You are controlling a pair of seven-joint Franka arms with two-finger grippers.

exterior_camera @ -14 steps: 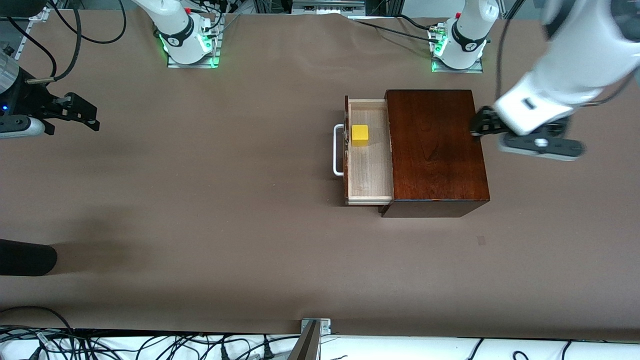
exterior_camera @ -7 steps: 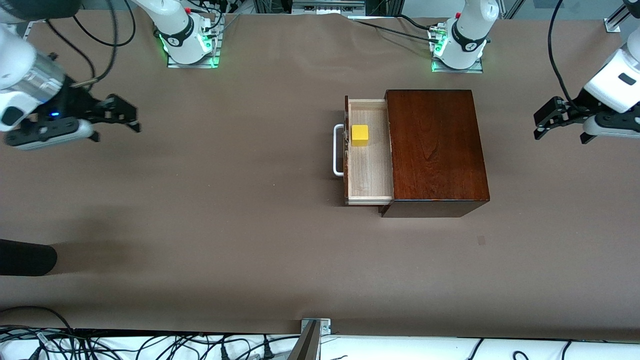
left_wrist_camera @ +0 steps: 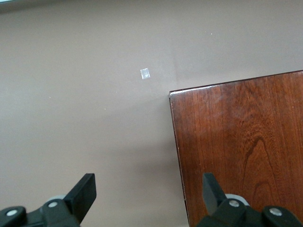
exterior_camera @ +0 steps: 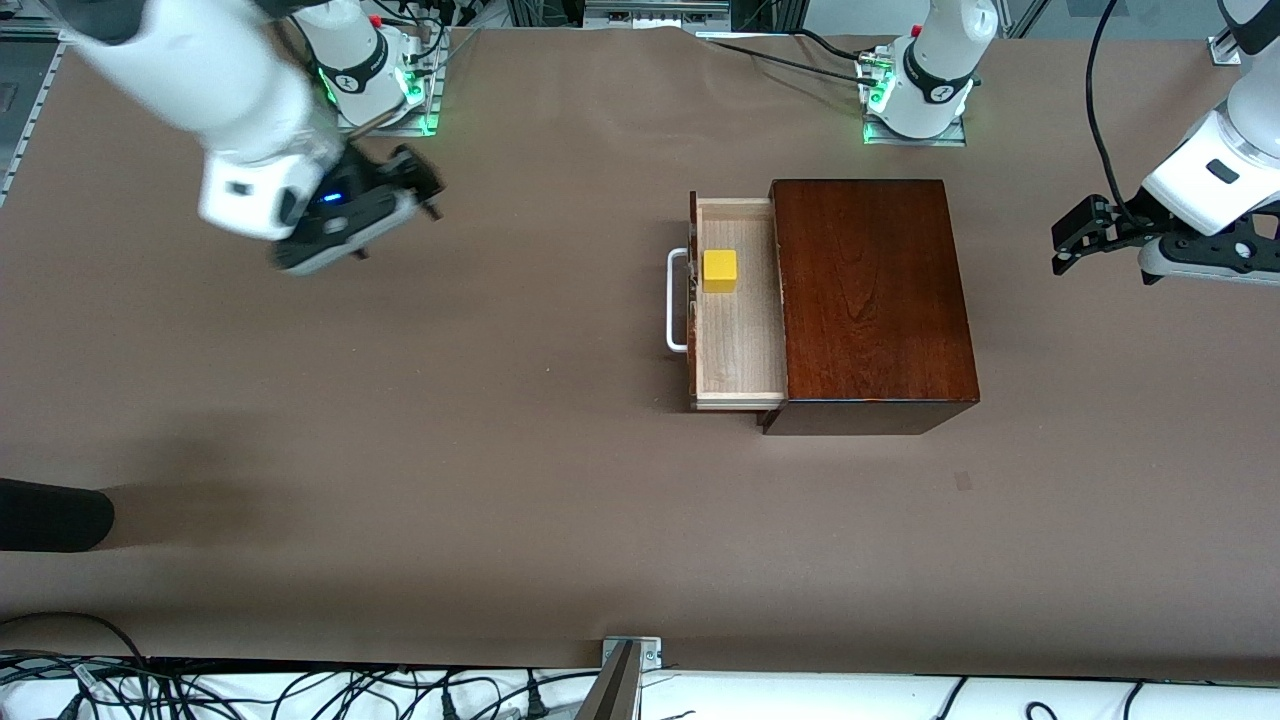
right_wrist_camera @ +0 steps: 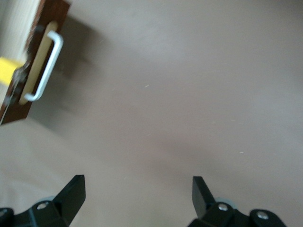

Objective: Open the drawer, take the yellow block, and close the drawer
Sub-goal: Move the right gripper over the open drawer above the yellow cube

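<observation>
The dark reddish-brown wooden box (exterior_camera: pixel 870 300) stands on the table. Its drawer (exterior_camera: pixel 740 340) is pulled out toward the right arm's end, with the white handle (exterior_camera: pixel 677 300) in front. The yellow block (exterior_camera: pixel 720 270) sits in the drawer close to the drawer front. My right gripper (exterior_camera: pixel 425 185) is open and empty, up over the table near the right arm's base. Its wrist view shows the handle (right_wrist_camera: pixel 45 66) and a sliver of the block (right_wrist_camera: pixel 7 68). My left gripper (exterior_camera: pixel 1075 240) is open and empty, over the table beside the box's closed end. Its wrist view shows a box corner (left_wrist_camera: pixel 241 142).
A dark rounded object (exterior_camera: pixel 50 515) pokes in at the right arm's end of the table. A small tape mark (exterior_camera: pixel 962 481) lies nearer the front camera than the box. Cables run along the near table edge (exterior_camera: pixel 300 690).
My right gripper has swung in from the table's end toward the drawer. My left gripper has pulled away from the box toward the left arm's end. Drawer and block have not moved.
</observation>
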